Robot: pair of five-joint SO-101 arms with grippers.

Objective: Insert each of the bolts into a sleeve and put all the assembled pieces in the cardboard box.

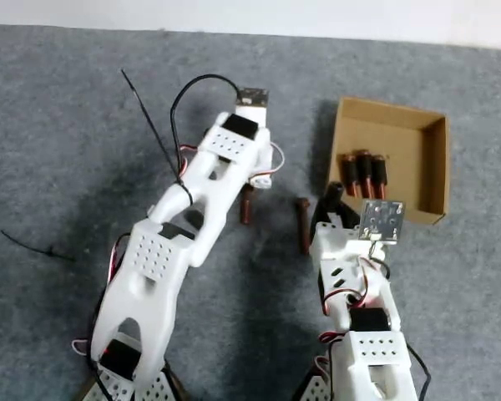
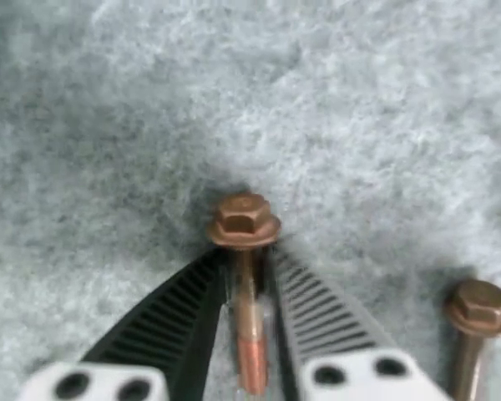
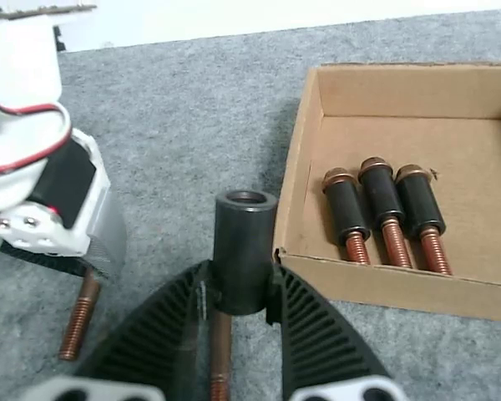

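Left gripper (image 2: 244, 257) closing on a bolt (image 1: 247, 207) at frame centre; right gripper (image 3: 242, 280) clamped on a black sleeve (image 3: 245, 242); three assembled pieces (image 1: 364, 174) inside cardboard box (image 1: 392, 111), upper right.

Soft, even light falls on the grey table (image 1: 58, 125). A broad, faint shadow spreads over it beside the left arm (image 1: 163, 251). A darker one lines the cardboard box (image 1: 392, 113) on its outer wall facing that arm. A small dark patch rings the bolt (image 2: 243, 221) head.
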